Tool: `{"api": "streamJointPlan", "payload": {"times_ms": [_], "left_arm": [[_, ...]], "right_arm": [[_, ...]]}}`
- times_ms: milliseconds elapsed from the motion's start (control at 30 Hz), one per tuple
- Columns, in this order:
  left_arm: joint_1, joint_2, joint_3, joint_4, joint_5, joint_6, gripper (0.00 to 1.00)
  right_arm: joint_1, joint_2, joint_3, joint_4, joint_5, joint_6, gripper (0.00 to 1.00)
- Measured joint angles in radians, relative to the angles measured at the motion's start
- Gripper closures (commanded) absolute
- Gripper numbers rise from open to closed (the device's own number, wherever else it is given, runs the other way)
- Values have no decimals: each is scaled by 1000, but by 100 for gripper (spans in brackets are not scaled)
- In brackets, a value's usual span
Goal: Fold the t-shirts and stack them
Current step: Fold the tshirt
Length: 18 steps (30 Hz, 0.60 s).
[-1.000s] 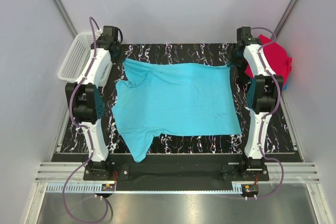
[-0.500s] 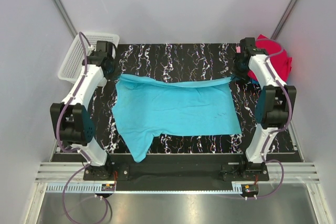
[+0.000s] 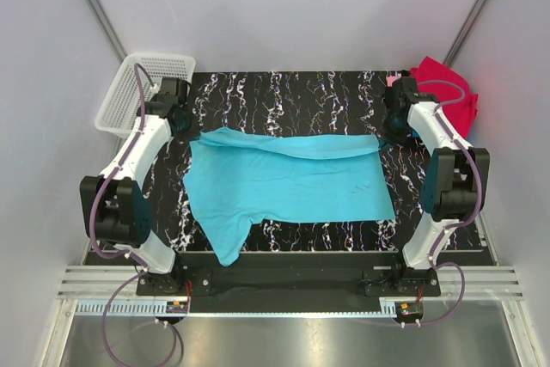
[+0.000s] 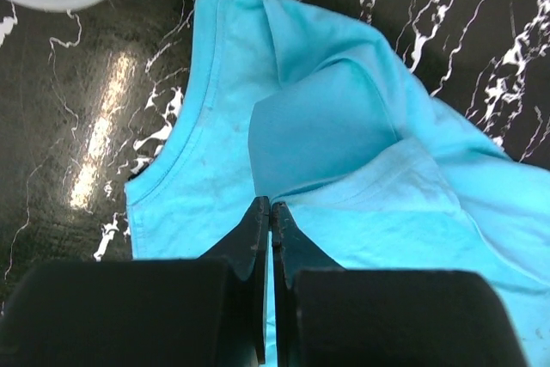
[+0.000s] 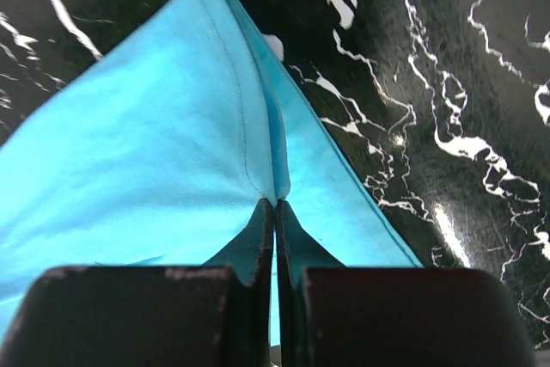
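The turquoise t-shirt (image 3: 288, 182) lies across the black marbled table, its far edge lifted and folded over toward the near side. My left gripper (image 3: 183, 123) is shut on the shirt's far left corner; the left wrist view shows the pinched cloth (image 4: 326, 135) ahead of the jaws (image 4: 271, 205). My right gripper (image 3: 388, 126) is shut on the far right corner, with a raised ridge of cloth (image 5: 206, 126) running from the jaws (image 5: 275, 204). A crimson red t-shirt (image 3: 447, 92) lies bunched at the far right, off the table's edge.
A white mesh basket (image 3: 137, 92) stands at the far left corner, just behind the left wrist. Bare marbled table (image 3: 284, 96) shows beyond the shirt. One sleeve (image 3: 225, 242) hangs toward the near edge. Grey walls close in on both sides.
Both grippers have pulled the shirt's far edge up and toward the near side, so the far hem now folds over the body. The left forearm swung off the basket.
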Motion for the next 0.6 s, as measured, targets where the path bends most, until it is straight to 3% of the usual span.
{"api": "streamJointPlan", "payload": {"times_ms": [533, 567, 600], "left_arm": [[-72, -11, -125, -86, -85, -53, 100], [-74, -11, -125, -87, -88, -56, 100], [-75, -10, -126, -88, -92, -59, 100]], "right_arm": [[0, 0, -130, -9, -2, 26, 100], [0, 0, -137, -11, -2, 26, 95], [0, 0, -142, -13, -2, 26, 69]]}}
